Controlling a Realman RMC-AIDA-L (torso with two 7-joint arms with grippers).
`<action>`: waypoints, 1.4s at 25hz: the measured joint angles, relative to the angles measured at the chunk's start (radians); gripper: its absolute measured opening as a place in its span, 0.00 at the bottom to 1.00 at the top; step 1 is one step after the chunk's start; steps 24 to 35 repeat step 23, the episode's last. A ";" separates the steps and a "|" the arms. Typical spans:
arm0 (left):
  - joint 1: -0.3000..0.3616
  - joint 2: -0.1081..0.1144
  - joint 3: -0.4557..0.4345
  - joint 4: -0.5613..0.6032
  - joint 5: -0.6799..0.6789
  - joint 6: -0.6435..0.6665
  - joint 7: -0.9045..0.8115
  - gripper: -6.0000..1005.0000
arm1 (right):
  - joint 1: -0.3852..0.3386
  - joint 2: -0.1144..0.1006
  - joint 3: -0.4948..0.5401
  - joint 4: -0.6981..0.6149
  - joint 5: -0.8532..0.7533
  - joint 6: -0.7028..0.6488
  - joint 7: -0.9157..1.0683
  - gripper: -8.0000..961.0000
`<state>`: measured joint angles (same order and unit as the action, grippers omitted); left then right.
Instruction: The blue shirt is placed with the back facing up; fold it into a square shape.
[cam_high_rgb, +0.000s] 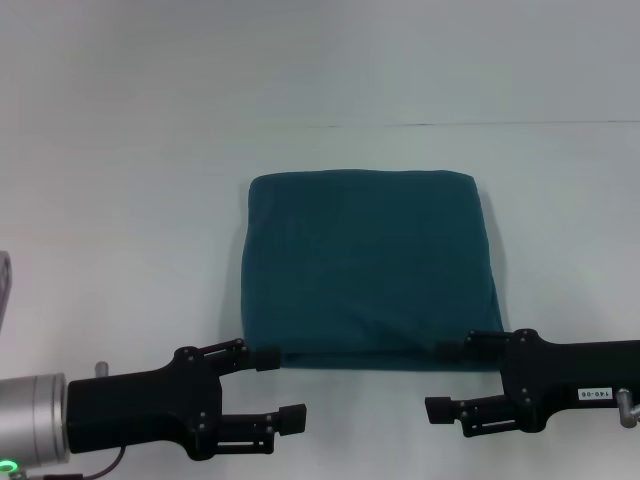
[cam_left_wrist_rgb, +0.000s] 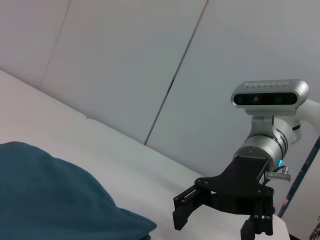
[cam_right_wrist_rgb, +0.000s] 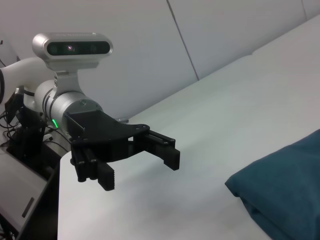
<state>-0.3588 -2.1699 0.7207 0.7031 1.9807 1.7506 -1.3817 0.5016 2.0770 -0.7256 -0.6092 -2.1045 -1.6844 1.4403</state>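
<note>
Head view: the blue shirt (cam_high_rgb: 368, 268) lies folded square on the white table (cam_high_rgb: 120, 230); the left gripper (cam_high_rgb: 275, 390) and right gripper (cam_high_rgb: 452, 378) sit at its near edge, fingers spread, holding nothing. Left wrist view: shirt (cam_left_wrist_rgb: 50, 200) beside the right gripper (cam_left_wrist_rgb: 215, 220). Right wrist view: the left gripper (cam_right_wrist_rgb: 142, 167) is apart from the shirt (cam_right_wrist_rgb: 285, 190).

Right tool (cam_high_rgb: 448, 378) overlaps blue shirt (cam_high_rgb: 368, 270) corner.

You have the shirt (cam_high_rgb: 368, 270) folded square in the middle of the table (cam_high_rgb: 120, 220). The left gripper (cam_high_rgb: 281, 387) sits at its near left corner and the right gripper (cam_high_rgb: 452, 378) at its near right corner. Both jaws are spread and point inward toward each other.
</note>
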 joint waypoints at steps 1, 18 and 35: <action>-0.001 0.000 -0.001 -0.001 0.000 0.002 -0.003 0.88 | 0.000 0.000 0.000 0.000 0.000 0.001 0.000 0.96; -0.003 0.001 -0.006 -0.005 0.001 -0.002 -0.025 0.88 | -0.002 -0.001 0.000 0.000 0.000 0.002 0.000 0.96; -0.003 0.001 -0.006 -0.005 0.001 -0.002 -0.025 0.88 | -0.005 -0.002 0.000 0.000 0.000 0.002 0.000 0.96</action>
